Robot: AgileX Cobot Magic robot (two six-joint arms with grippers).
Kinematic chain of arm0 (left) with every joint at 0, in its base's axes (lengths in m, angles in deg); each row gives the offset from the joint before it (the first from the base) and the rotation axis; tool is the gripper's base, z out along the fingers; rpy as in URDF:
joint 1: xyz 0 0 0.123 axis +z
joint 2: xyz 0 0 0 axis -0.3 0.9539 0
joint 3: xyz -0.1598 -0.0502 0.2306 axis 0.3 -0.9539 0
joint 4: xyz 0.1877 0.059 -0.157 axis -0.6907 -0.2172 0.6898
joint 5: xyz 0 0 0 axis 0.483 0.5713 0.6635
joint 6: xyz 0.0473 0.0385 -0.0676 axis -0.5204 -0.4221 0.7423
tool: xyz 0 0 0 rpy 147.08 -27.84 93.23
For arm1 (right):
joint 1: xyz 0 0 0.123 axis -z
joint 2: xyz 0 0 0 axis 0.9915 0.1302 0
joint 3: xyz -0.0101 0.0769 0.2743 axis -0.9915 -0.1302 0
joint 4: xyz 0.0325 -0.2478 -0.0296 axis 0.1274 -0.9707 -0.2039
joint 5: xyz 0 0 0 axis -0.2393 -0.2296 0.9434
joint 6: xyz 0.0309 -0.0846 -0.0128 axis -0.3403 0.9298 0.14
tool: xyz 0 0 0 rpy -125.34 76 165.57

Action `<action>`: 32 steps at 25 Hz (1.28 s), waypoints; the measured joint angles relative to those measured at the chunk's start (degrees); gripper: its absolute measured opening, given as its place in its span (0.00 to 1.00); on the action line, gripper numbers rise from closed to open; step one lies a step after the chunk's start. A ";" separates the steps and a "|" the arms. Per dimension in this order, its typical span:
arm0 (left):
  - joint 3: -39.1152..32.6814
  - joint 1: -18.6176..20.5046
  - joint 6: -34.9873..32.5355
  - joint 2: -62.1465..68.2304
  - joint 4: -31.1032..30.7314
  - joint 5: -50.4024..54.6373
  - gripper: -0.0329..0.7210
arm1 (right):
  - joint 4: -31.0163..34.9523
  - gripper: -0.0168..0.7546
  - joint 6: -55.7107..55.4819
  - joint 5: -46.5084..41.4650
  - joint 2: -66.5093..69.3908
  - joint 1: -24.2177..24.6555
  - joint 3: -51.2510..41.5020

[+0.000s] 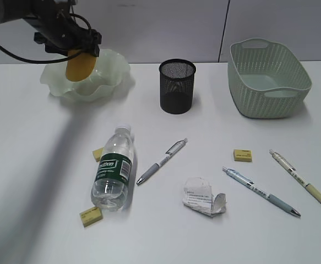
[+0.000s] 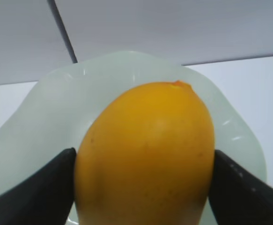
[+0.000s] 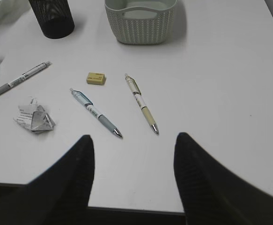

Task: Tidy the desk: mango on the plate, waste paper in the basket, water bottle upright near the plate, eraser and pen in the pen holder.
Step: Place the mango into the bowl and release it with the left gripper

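- The step in hand looks like the first one: putting the smooth yellow-orange mango [image 1: 79,65] on the see-through pale-green plate with the wavy rim [image 1: 113,69].
- The left gripper [image 2: 143,187] is at the upper left of the outside picture. Its black jaws stand wide, one on each side of the mango, and they grip it.
- In the left wrist picture the mango fills the middle, with the plate right behind and under it. I cannot tell if the mango touches the plate yet.
- The next move, I think, is to go down a little, let go gently so the fruit does not roll out, then lift away.
- The right gripper [image 3: 134,178] hangs over the near edge of the white tabletop [image 1: 33,143]. Its jaws are partly open and hold nothing.
- Still to tidy: the clear water bottle with the dark green label [image 1: 114,168] lies on its side at the lower left, and the crumpled white waste paper [image 1: 203,197] sits at the lower middle.
- The black mesh pen holder [image 1: 177,86] is at the top middle and the sage-green woven basket [image 1: 268,77] at the upper right; the basket looks empty.
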 joint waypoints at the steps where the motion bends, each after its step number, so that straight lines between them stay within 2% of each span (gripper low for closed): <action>1: 0.00 0.13 0.00 0.45 0.00 -0.31 0.87 | 0.00 0.59 0.00 0.00 0.00 0.00 0.00; 13: 0.09 1.40 0.00 3.77 1.61 -2.02 0.87 | 0.00 0.59 0.00 0.00 0.00 0.00 0.00; 23: 0.09 1.45 3.36 4.28 0.93 -0.93 0.90 | 0.00 0.59 0.00 0.00 0.00 0.00 0.00; 29: 0.09 0.87 3.54 4.28 -4.57 -0.20 0.89 | 0.00 0.59 0.00 0.00 0.00 0.00 0.00; 32: 0.09 0.64 3.54 4.28 -5.17 0.41 0.87 | 0.00 0.59 0.00 0.00 0.00 0.00 0.00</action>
